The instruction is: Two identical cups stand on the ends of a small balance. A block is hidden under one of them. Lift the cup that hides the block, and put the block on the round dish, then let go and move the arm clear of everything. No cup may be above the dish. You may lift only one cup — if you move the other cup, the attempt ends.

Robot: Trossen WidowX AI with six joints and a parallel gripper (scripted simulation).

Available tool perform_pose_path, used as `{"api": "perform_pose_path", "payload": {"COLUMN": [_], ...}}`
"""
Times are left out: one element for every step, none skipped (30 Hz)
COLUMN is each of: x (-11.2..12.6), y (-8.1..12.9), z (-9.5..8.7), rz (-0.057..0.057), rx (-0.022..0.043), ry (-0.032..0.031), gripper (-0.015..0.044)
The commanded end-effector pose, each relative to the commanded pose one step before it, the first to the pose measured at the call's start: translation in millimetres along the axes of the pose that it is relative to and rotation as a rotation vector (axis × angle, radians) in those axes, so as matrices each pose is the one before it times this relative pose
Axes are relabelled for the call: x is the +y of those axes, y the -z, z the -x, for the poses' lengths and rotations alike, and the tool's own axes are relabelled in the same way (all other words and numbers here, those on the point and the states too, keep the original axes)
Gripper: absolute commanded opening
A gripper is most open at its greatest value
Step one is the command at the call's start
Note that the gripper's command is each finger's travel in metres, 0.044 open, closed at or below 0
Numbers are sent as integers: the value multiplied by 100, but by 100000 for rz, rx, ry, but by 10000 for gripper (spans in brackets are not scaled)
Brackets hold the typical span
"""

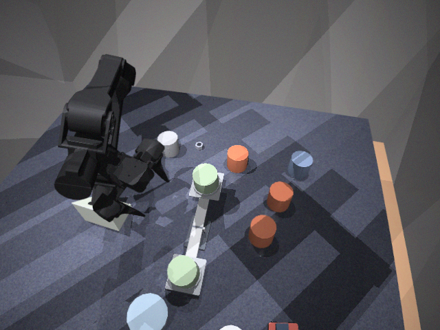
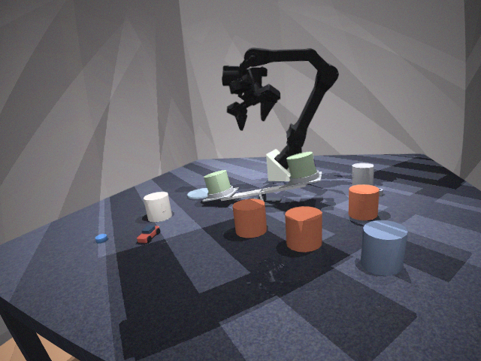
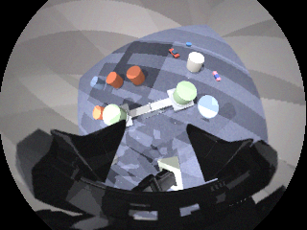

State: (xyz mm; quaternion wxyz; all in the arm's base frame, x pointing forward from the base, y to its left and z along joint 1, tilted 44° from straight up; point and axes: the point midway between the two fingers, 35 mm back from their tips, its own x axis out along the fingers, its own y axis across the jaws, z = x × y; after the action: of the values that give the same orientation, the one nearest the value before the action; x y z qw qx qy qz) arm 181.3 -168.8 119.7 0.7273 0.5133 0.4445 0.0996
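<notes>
Green cups [image 2: 218, 182] [image 2: 301, 165] resting on balance [image 2: 259, 190], left end lower, probably hiding block. Hovering high, gripper [image 2: 253, 110] spread wide, empty. Risk: descending carelessly, nudging raised cup, ending attempt.

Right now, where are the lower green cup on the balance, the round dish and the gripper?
Lower green cup [image 2: 218, 182], exterior view: middle of its side wall.
Round dish [image 1: 147, 313], top view: middle of its pale blue face.
Gripper [image 2: 253, 115], exterior view: midway between its open fingertips, holding nothing.
</notes>
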Motion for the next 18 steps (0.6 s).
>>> {"api": "perform_pose_path", "payload": {"x": [-844, -159, -150, -140, -130, -120, -109, -98, -87, -75, -63, -50, -37, -24, -11, 2, 16, 29], "y": [-953, -265, -273, -280, -287, -293, -299, -305, -310, -315, -319, -323, -326, -328, -330, -331, -332, -332], "z": [-798, -220, -225, -230, -235, -241, -246, -251, -256, -262, -267, -272, -278, -283, -288, -293, -298, -304], "rz": [-12167, -3058, -3053, -3047, -3042, -3037, -3032, -3027, -3022, -3018, -3012, -3011, -3007, -3002, -2997, -2993, -2988, -2984], "rx": [5601, 1324, 1290, 1253, 1215, 1174, 1132, 1088, 1043, 995, 946, 897, 846, 793, 739, 684, 628, 571], "ry": [2763, 749, 801, 851, 900, 947, 992, 1035, 1077, 1116, 1153, 1190, 1224, 1255, 1284, 1310, 1335, 1357], "gripper": [440, 440, 440, 440, 440, 440, 440, 440, 440, 440, 440, 440, 440, 440, 440, 440, 440, 440]}}
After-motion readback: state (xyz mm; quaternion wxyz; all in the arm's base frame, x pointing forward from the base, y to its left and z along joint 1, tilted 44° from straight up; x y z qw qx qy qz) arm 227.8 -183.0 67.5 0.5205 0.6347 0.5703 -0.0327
